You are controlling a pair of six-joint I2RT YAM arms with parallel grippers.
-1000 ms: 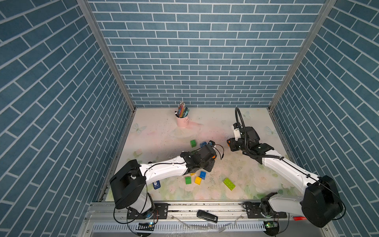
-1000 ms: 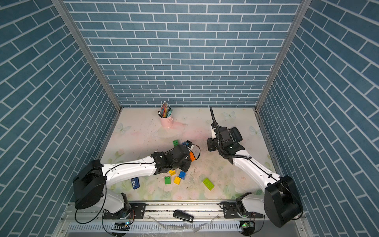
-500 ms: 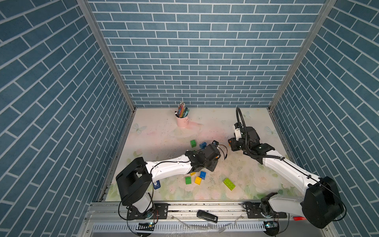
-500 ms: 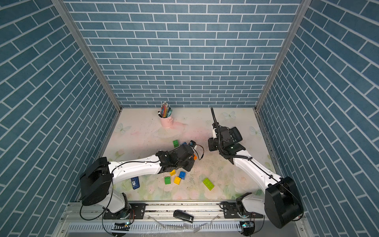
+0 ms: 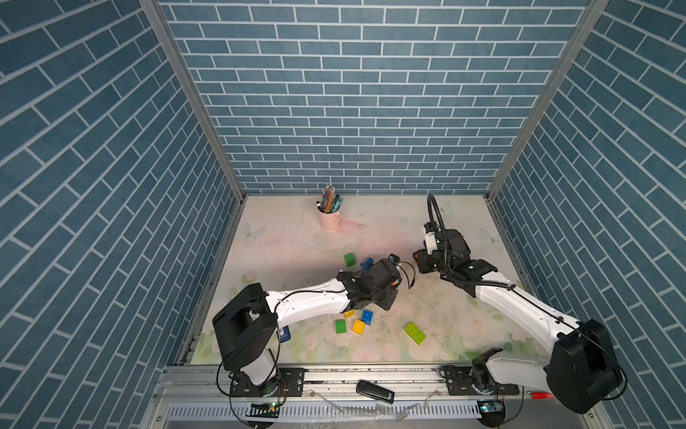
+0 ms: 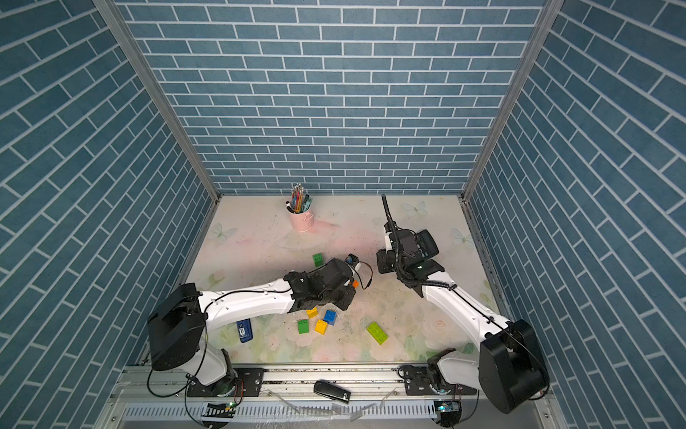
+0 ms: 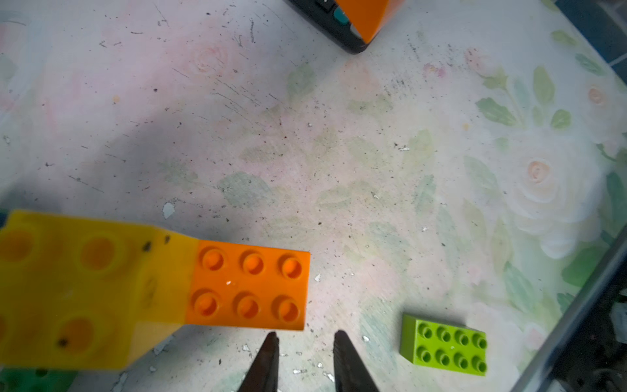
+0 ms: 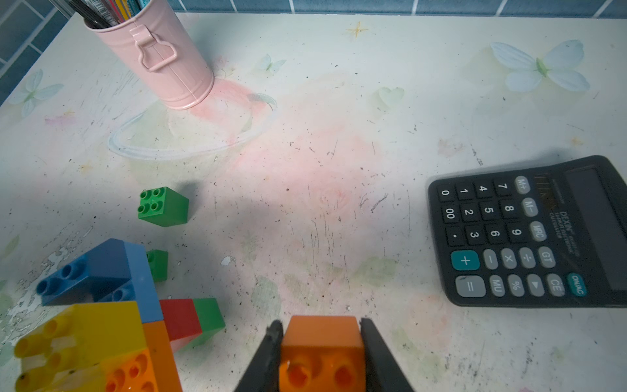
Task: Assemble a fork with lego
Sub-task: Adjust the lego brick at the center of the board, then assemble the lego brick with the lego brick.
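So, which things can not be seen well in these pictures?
Joined bricks: right wrist view, cut off by the picture edge; both top views, mostly under the left arm.
Orange brick in right pincer: right wrist view, partly cut off.
Yellow brick: left wrist view, blurred.

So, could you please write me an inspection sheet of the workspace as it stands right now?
Surface: floral-printed table, scuffed and speckled.
Job's things: joined stack of yellow, orange, blue, red and green bricks; loose green brick; lime brick; front cluster of green, yellow and blue bricks.
Clutter: pink pen cup; calculator; small blue device.
Grippers: left gripper slightly open, empty; right gripper shut on an orange brick.
Cables: black loop at the left wrist; ribbed hose on the right arm.
Surroundings: blue brick-pattern walls; metal rail in front.
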